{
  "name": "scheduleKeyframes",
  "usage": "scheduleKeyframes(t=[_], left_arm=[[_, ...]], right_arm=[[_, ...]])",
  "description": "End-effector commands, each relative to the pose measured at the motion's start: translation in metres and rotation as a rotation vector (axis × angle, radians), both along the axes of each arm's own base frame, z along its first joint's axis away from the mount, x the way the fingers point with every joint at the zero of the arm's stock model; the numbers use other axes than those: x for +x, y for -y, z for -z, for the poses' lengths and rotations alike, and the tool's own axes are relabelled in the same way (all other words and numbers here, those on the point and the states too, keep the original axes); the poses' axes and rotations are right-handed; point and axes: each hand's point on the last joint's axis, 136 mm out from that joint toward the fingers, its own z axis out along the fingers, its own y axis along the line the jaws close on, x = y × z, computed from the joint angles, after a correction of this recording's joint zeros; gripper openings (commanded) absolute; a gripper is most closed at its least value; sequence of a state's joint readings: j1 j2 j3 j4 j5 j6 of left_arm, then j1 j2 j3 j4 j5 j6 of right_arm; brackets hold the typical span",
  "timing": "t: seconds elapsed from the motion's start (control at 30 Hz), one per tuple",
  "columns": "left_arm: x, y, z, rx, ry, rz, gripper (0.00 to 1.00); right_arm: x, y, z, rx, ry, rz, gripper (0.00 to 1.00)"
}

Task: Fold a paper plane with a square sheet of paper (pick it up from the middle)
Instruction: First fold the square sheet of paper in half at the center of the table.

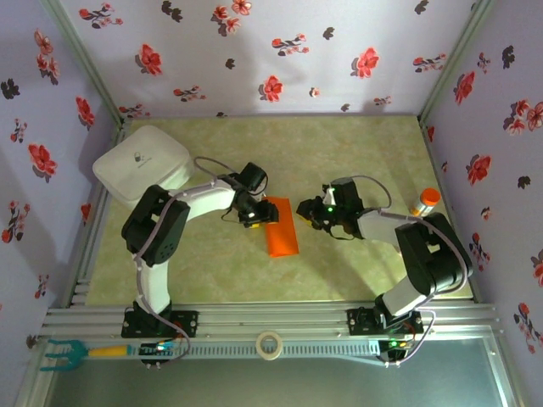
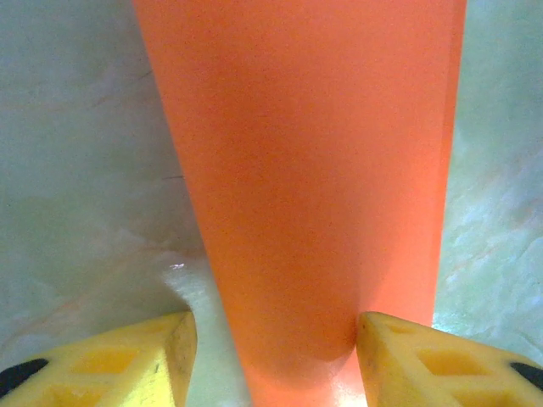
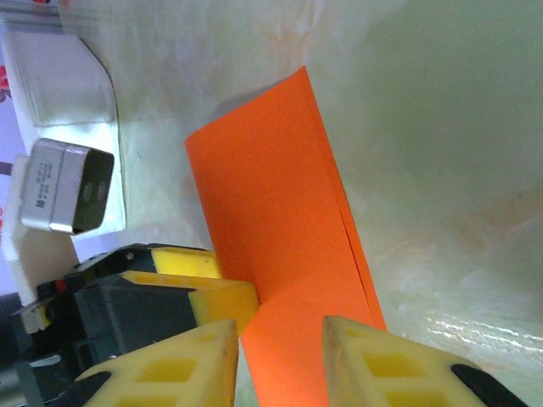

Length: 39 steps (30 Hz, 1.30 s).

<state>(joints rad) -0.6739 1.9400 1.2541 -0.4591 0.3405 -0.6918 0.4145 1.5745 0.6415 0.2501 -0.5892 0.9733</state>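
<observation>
We judge the thin bright orange paper sheet [image 1: 282, 229] limp; pinch its 3 o'clock edge. Left end effector [image 2: 276, 335]: part open, right end effector [image 3: 280, 343]: closing.

The left arm [image 1: 157, 233] rises from its base, bends at the elbow and reaches right. Its wrist tips down, so the left gripper [image 1: 252, 214] sits at the upper left edge of the orange sheet [image 1: 282, 229]. Its yellow fingers [image 2: 127, 365] stand apart, straddling the sheet's end. The right arm [image 1: 428, 259] doubles over toward the left. The right gripper [image 1: 311, 212] is low, just right of the sheet, with its fingers [image 3: 182, 365] a narrow gap apart.
</observation>
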Motion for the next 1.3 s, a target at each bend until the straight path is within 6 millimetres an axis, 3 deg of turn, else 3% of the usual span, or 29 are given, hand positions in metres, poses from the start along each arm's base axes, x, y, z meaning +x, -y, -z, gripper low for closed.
scheduleKeyframes(t=[0.0, 0.2, 0.5, 0.63, 0.8, 0.97, 1.07, 1.27], left_arm=[[-0.002, -0.005, 0.009, 0.034, -0.023, 0.027, 0.54], [0.001, -0.003, 0.011, 0.026, -0.017, 0.008, 0.54], [-0.001, -0.003, 0.012, 0.028, -0.019, 0.02, 0.54], [0.001, -0.003, 0.008, 0.026, -0.008, 0.013, 0.54], [0.007, -0.002, -0.014, -0.023, 0.063, -0.024, 0.58], [0.01, 0.008, -0.037, -0.154, 0.124, -0.07, 0.59], [0.01, 0.012, -0.04, -0.232, 0.128, -0.098, 0.58], [0.003, 0.008, -0.025, -0.219, 0.078, -0.11, 0.57]], right_arm=[[0.001, -0.012, -0.002, 0.01, 0.003, -0.047, 0.23], [-0.001, -0.024, 0.007, -0.007, -0.02, -0.099, 0.13], [-0.007, -0.032, 0.039, -0.092, -0.1, -0.156, 0.09], [-0.016, -0.022, 0.062, -0.188, -0.164, -0.143, 0.1], [-0.031, -0.006, 0.079, -0.27, -0.231, -0.082, 0.09], [-0.04, -0.003, 0.08, -0.272, -0.261, 0.001, 0.07], [-0.041, -0.005, 0.081, -0.241, -0.267, 0.053, 0.07], [-0.041, -0.004, 0.083, -0.243, -0.266, 0.064, 0.07]])
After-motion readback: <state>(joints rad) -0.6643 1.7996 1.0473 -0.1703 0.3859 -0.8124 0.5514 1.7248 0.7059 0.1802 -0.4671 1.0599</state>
